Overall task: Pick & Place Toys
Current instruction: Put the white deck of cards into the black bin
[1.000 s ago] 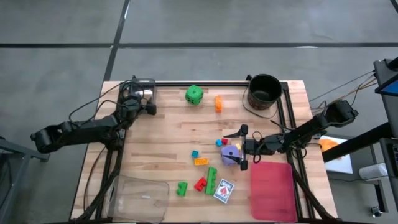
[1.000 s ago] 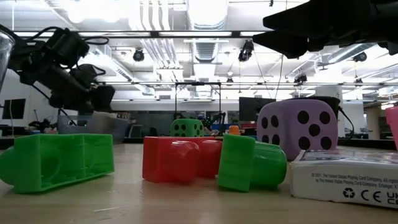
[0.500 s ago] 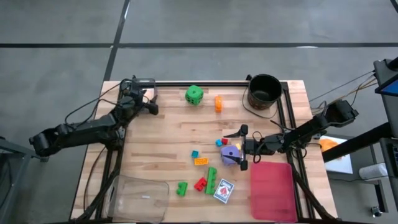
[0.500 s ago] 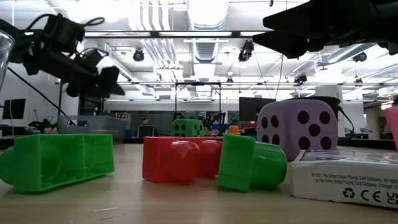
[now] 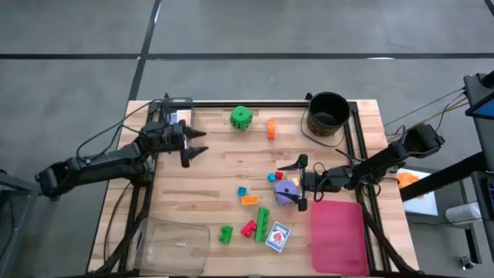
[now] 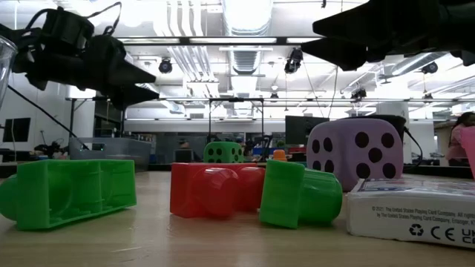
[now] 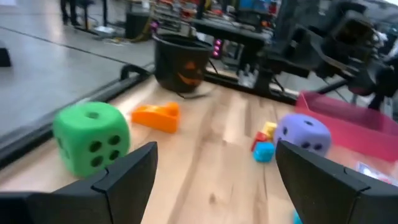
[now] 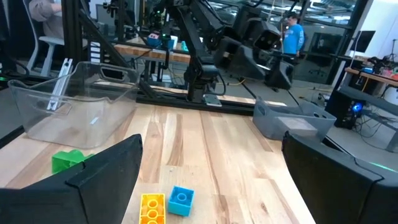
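The toys lie spread over the wooden table. A green die [image 5: 241,116] and an orange brick [image 5: 271,128] sit near the far edge. Blue [image 5: 241,191], yellow [image 5: 248,200], green [image 5: 262,222] and red [image 5: 248,228] bricks and a card pack [image 5: 277,236] lie near the front. My left gripper [image 5: 197,148] hovers open and level at the far left, pointing right along the table, past the green die [image 7: 91,137]. My right gripper [image 5: 301,184] is open, its fingers level well above the purple die [image 5: 287,189] without touching it.
A black bucket [image 5: 328,113] stands at the far right corner. A flat pink tray [image 5: 338,235] lies at the near right, a clear plastic container [image 5: 171,245] at the near left. Bare wood lies between my left gripper and the bricks.
My left gripper has risen and swung from the far left corner toward the table's near edge and right. It has tipped from pointing down to pointing level along the table toward the right. Its fingers stay open. No toy has moved.
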Action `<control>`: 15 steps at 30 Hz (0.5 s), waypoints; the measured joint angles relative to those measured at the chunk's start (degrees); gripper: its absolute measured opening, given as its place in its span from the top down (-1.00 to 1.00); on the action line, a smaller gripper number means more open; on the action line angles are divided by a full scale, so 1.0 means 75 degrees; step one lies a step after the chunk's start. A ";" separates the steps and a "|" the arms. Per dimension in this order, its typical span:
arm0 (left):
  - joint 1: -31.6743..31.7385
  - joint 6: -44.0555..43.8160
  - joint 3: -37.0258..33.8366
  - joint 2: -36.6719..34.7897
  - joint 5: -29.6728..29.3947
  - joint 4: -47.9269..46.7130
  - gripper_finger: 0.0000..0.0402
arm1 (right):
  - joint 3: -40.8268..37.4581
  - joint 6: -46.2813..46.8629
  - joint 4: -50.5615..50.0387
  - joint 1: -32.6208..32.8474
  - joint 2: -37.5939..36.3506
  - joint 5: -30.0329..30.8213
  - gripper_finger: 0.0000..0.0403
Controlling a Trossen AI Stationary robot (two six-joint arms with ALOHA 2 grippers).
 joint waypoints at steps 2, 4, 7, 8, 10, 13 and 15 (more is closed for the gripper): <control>-0.0194 0.0192 -0.0003 0.0001 -0.0002 -0.0047 -0.63 | 0.0000 0.0065 0.0002 -0.0011 0.0000 0.0001 -0.91; -0.0409 0.0359 -0.0003 0.0002 0.0003 -0.0069 -0.63 | 0.0000 0.0151 0.0000 -0.0020 0.0000 0.0000 -0.91; -0.0655 0.0532 -0.0009 0.0002 -0.0002 -0.0069 -0.63 | 0.0093 0.0237 -0.0045 -0.0020 0.0005 0.0000 -0.91; -0.0705 0.0581 -0.0009 0.0002 -0.0003 -0.0071 -0.63 | 0.0197 0.0281 -0.0140 -0.0020 0.0006 0.0000 -0.91; -0.0738 0.0664 -0.0009 0.0002 -0.0007 -0.0093 -0.63 | 0.0519 0.0445 -0.0662 -0.0003 0.0003 -0.0003 -0.91; -0.0738 0.0708 -0.0009 0.0002 -0.0029 -0.0137 -0.63 | 0.1294 0.0938 -0.2347 0.0081 0.0003 -0.0102 -0.91; -0.0738 0.0763 -0.0009 0.0002 -0.0029 -0.0230 -0.63 | 0.2020 0.1504 -0.3992 0.0169 0.0003 -0.0160 -0.91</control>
